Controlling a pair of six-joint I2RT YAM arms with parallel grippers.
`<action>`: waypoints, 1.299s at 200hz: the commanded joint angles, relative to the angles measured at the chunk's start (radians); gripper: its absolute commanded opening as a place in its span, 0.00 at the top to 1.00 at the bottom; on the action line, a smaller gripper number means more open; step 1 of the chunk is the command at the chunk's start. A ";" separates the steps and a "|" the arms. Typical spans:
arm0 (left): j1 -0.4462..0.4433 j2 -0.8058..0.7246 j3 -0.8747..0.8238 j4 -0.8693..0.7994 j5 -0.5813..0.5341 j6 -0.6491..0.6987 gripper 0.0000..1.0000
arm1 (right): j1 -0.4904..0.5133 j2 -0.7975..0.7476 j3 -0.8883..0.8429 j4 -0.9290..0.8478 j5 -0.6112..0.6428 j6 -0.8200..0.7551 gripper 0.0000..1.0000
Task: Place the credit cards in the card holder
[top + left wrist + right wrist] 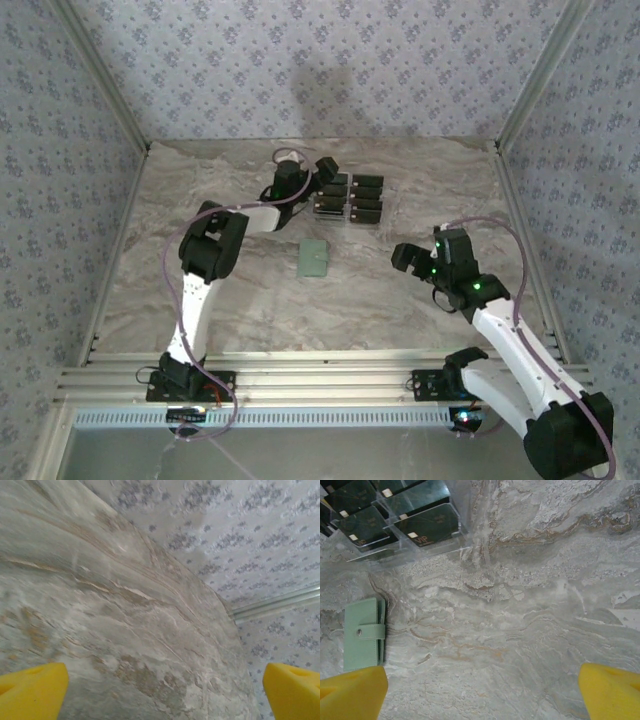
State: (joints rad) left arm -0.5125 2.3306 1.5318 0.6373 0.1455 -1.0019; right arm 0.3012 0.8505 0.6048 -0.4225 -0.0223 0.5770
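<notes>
Right, left fingers (pixel 31 690) and right fingers (pixel 351 692) are both spread wide, holding nothing. Credit cards (pixel 425 527) sit in a clear tray (pixel 461 525) at the far middle. Card holder (pixel 364 632) lies flat just nearer, tab closed over it. We'd worry the thin cards slip, or the loose holder skates on the marbled surface (pixel 520 630). Floral-papered walls (pixel 240 540) box us in.

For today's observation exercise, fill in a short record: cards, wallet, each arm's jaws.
cards: black, in rows in a clear tray, far middle of table
wallet: green, closed, flat on the table, nearer than the cards
left jaws: open, empty, beside the tray
right jaws: open, empty, right of the wallet
</notes>
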 commanded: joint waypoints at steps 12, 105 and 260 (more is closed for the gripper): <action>-0.076 0.055 0.084 0.032 -0.031 -0.036 0.00 | -0.009 -0.041 -0.003 -0.025 0.007 0.005 0.00; -0.192 0.161 0.282 -0.035 -0.044 -0.059 0.00 | -0.023 -0.111 -0.020 -0.075 -0.078 0.006 0.03; 0.006 -0.466 -0.220 -0.291 -0.078 0.190 0.00 | 0.260 0.301 0.283 -0.112 0.095 0.026 0.19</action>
State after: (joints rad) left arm -0.5274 1.9690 1.3373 0.5377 0.0841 -0.9348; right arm 0.5007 1.0580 0.7750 -0.5007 -0.0303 0.5987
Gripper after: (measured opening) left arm 0.997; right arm 0.819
